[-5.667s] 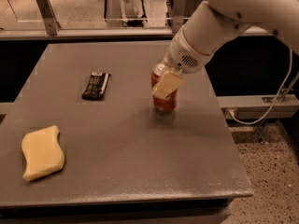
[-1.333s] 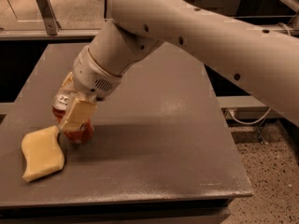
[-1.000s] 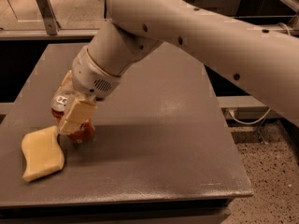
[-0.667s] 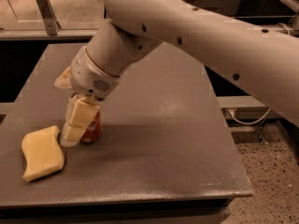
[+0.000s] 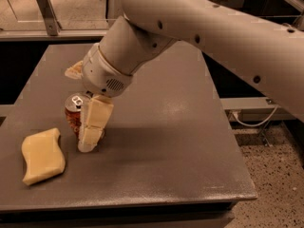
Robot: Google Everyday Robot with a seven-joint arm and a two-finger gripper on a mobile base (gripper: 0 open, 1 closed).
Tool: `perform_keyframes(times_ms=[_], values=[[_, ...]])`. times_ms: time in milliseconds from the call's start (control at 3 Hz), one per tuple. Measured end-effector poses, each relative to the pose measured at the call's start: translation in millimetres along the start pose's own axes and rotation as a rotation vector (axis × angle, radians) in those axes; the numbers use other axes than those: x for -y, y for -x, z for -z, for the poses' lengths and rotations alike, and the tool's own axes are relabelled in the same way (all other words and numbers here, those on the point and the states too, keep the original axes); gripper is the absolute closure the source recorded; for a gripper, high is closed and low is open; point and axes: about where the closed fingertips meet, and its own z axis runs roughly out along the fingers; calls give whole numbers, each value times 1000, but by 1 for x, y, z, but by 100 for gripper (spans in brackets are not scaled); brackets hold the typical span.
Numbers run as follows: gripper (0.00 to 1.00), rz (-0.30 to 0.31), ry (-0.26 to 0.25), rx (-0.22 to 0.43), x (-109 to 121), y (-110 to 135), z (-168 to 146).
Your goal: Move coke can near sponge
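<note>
Evidently the can (image 5: 74, 117) stood upright on the table (image 5: 180, 141), just right of the sponge (image 5: 42, 156), not touching it. The jaws were spread, straddling the can from above.

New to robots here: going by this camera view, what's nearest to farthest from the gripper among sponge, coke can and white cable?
The gripper sits low over the table's left part.
1. coke can: right at it.
2. sponge: front left corner.
3. white cable: beyond the table's right edge.
</note>
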Motion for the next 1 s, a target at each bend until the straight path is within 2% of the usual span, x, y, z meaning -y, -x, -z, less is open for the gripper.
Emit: perform_keyframes(times_ms=[333,667,1000], values=[[0,28,-69,9,-7,-11,32],[0,4,-145,45,-13,-37,64],[0,4,-145,45,-13,-37,64]])
